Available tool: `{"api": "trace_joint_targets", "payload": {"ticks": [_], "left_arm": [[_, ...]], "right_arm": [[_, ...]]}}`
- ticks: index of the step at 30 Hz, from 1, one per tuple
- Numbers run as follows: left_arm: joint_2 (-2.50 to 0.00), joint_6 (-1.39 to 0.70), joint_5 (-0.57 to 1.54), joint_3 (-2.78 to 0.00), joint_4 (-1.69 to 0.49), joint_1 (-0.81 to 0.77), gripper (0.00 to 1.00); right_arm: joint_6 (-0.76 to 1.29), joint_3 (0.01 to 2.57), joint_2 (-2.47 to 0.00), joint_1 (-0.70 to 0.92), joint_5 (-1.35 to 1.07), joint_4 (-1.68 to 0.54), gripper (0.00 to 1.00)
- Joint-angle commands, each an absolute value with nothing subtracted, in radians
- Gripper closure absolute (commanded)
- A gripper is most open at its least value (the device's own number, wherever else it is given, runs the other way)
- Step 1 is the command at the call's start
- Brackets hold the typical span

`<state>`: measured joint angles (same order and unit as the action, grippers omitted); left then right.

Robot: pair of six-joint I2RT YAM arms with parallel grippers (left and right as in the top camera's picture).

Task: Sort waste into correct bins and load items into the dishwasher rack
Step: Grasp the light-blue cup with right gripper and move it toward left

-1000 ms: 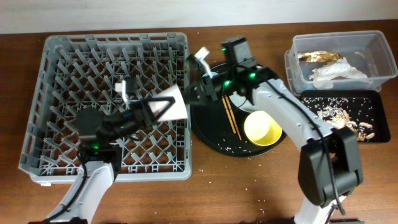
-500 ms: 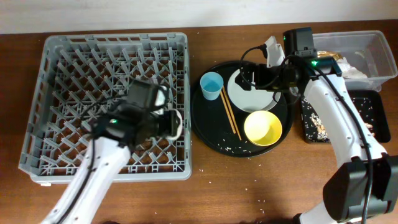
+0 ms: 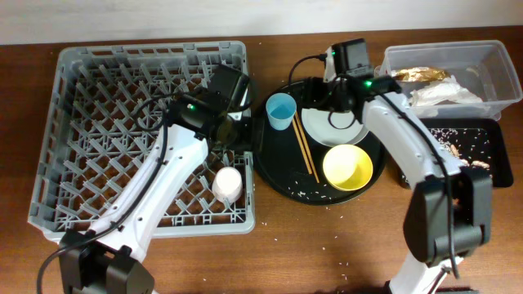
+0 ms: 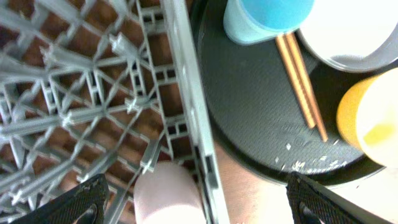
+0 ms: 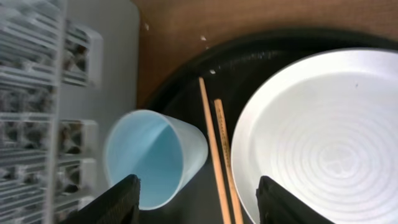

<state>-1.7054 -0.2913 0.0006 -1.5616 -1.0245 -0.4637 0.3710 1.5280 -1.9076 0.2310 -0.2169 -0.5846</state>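
The small pink cup (image 3: 227, 184) lies in the grey dishwasher rack (image 3: 73, 98) by its right front edge. My left gripper (image 3: 229, 139) hovers open just above it; in the left wrist view the pink cup (image 4: 165, 196) sits between the spread fingers (image 4: 208, 208). My right gripper (image 3: 320, 102) is open and empty over the round black tray (image 3: 278, 180), above the chopsticks (image 5: 214, 143), with the light blue cup (image 5: 149, 162) to the left and the white plate (image 5: 323, 137) to the right. The yellow bowl (image 3: 347, 167) stands at the tray's front.
The clear tub (image 3: 490, 57) at the back right holds the tan-gold wrapper (image 3: 419, 74) and the white napkin (image 3: 441, 94). The shallow black tray (image 3: 482, 135) in front of it holds rice and brown scraps (image 3: 458, 155). Rice grains dot the round tray and the table.
My left gripper has let go of the pink cup, which now lies in the rack, and has moved lower. My right gripper has come down over the round tray.
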Motion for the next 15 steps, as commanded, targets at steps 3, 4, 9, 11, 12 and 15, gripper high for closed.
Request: {"api": "trace_joint_targets", "payload": {"ticks": [3, 4, 9, 11, 12, 15], "left_arm": [[-1.7, -0.329, 0.01, -1.58, -0.984, -0.428, 0.1], [-1.7, -0.345, 0.01, -1.58, -0.983, -0.418, 0.09], [-1.7, -0.34, 0.282, -1.569, -0.982, -0.323, 0.02], [-1.7, -0.207, 0.668, -1.536, -0.934, -0.239, 0.01], [-1.7, -0.101, 0.947, -1.504, -0.863, -0.199, 0.01], [-1.702, -0.02, 1.32, -1.399, -0.688, -0.127, 0.01]], "right_arm": [[0.455, 1.539, -2.068, 0.304, -0.176, -0.5, 0.55], [0.455, 1.539, -2.089, 0.315, -0.176, -0.497, 0.67], [0.445, 1.539, -1.952, 0.215, -0.553, -0.525, 0.96], [0.374, 1.539, -1.911, 0.145, -0.886, -0.495, 0.96], [0.342, 1.539, -1.913, 0.128, -1.027, -0.481, 0.96], [0.291, 1.537, -1.914, 0.147, -1.252, -0.42, 0.96]]}}
